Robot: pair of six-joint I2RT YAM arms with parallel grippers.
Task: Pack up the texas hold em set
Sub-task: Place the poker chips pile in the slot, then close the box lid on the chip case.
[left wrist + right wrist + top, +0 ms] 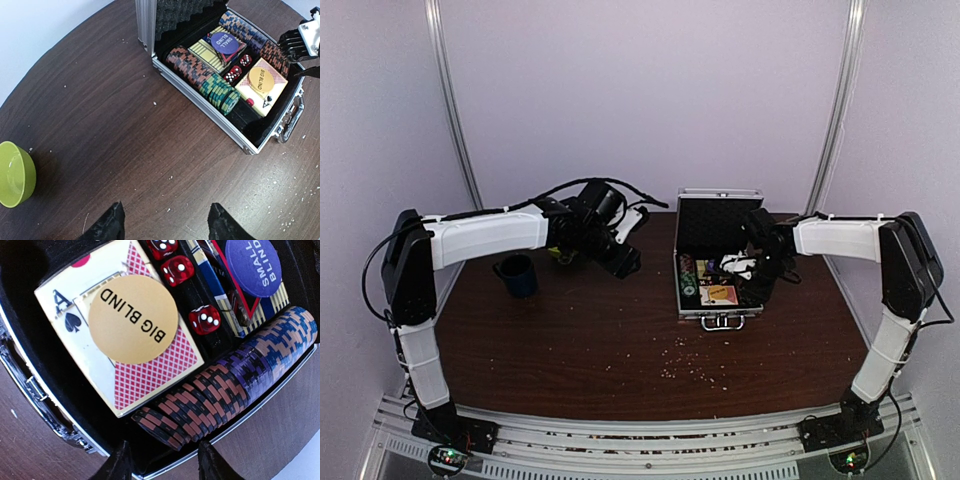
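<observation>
Overall, pale walls (640, 90) close in a dark brown wooden surface (590, 340), and my two white arms reach in from its near edge. The silver briefcase (195, 96) sits open on the right half of the surface. Its foam-lined lid (718, 222) stands upright at the far side and its handle (292, 117) faces the near edge, so the hinge line and long axis run left to right.

My right arm is much the nearer. My right tool (162, 462) hangs just above the case's right end, fingers spread apart with nothing between them. My left tool (165, 220) is well apart to the left, also spread and empty, angled toward the case. A dark blue mug (517, 275) and a lime-green bowl (15, 172) stand on the left side, away from the set.

Inside the case, two rows of poker chips (200, 75) lie on edge along its left and right sides. Between them are two card deck boxes (145, 375). The nearer box is topped by a yellow "BIG BLIND" button (132, 320), the farther by a purple "SMALL BLIND" button (255, 262). Red dice (204, 320) sit in the gap between the boxes. Pale crumbs (695, 365) speckle the surface in front.

I judge the set packed, which leaves only the lid. It stands beyond my right tool, which would need to get behind it and swing it toward the handle.
</observation>
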